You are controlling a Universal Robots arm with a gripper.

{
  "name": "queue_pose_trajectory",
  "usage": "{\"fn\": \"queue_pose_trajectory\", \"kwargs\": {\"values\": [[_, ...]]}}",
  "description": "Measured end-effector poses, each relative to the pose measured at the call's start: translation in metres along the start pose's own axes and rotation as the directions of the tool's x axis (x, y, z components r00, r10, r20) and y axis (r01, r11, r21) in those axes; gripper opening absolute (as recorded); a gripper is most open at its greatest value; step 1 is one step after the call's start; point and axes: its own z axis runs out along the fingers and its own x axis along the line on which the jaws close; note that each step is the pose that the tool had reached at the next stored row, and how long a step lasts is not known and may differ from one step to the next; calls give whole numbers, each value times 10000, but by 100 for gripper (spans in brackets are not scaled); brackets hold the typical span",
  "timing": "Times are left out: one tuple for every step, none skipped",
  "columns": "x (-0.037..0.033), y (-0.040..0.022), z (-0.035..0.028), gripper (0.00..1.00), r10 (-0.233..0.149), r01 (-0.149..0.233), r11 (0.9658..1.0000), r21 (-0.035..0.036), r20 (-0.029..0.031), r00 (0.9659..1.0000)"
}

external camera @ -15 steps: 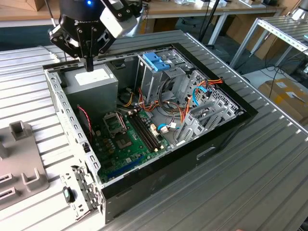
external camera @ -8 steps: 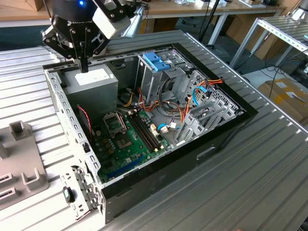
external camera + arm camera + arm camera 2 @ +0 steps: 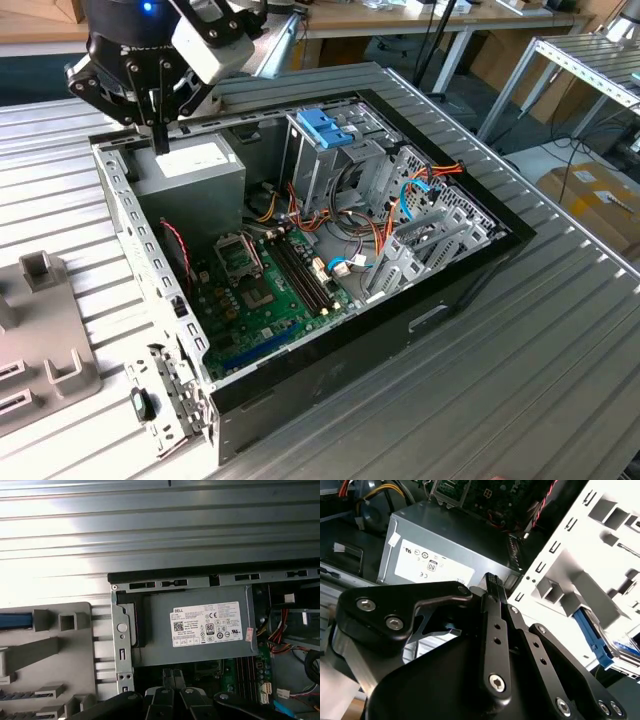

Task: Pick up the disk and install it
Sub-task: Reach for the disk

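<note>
Black robot claw (image 3: 160, 142), fingers clenched together on nothing, hangs just above a grey metal power supply box (image 3: 190, 170) with a white sticker. The box sits in a corner of an open black computer case (image 3: 450, 290) on a ribbed metal tabletop (image 3: 560, 380). The disk (image 3: 592, 632), a grey drive in a bright blue plastic carrier, lies in a pale grey fixture (image 3: 560, 575) beside the case, apart from the claw.

Black gripper (image 3: 160, 142) built from hinged links.
Silver screws (image 3: 497, 682) are set into the matte links (image 3: 493, 630); a blue light (image 3: 148, 8) is seen on the wrist.
</note>
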Motion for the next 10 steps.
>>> {"fn": "queue_pose_trajectory", "kwargs": {"values": [[21,-2,0,11,0,0,10000,-1,0,10000],[36,-3,-1,11,0,0,10000,0,0,10000],[45,-3,-1,11,1,-1,10000,0,0,10000],[55,-4,-1,11,0,0,10000,0,0,10000],[74,-6,-2,11,0,0,10000,0,0,10000],[85,-6,-2,11,0,0,10000,0,0,10000],[97,-7,-2,11,0,0,10000,-1,0,10000],[123,-9,-3,11,0,0,10000,0,0,10000],[147,-11,-3,11,0,0,10000,0,0,10000],[169,-13,-4,11,0,0,10000,0,0,10000]]}}
